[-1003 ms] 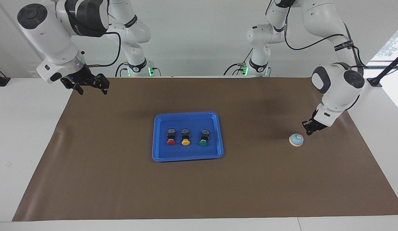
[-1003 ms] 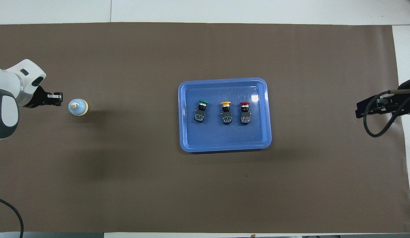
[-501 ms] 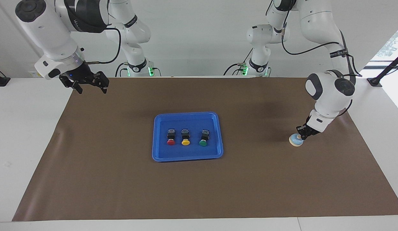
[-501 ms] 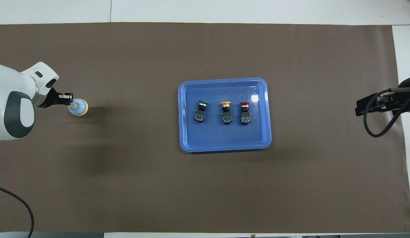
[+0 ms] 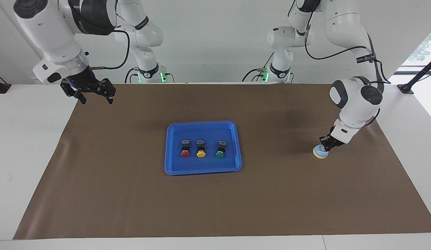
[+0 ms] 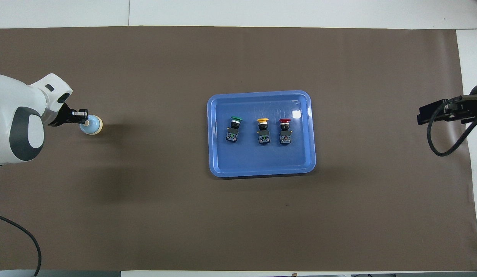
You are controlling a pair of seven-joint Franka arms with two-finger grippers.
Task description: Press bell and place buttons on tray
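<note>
A small round desk bell (image 5: 320, 152) with a light blue dome and cream base sits on the brown table mat (image 5: 215, 208) toward the left arm's end of the table, well apart from everything else. The left gripper (image 5: 325, 147) is down on top of the bell with its fingertips clenched together, holding nothing; they cover the knob, and it looks as though they press on it, though actual contact is hard to make out. A flat rectangular bright blue plastic tray (image 5: 202, 169) with rounded corners and a raised rim lies at the middle of the mat. In it stand three small push buttons with black square bodies in a row: the red-capped button (image 5: 184, 149) toward the right arm's end, the yellow-capped button (image 5: 200, 149) between the others, and the green-capped button (image 5: 220, 150) toward the left arm's end, each apart from its neighbour. The right gripper (image 5: 94, 97) hangs in the air over the mat's edge near its own base, jaws released and spread wide, empty, waiting.
</note>
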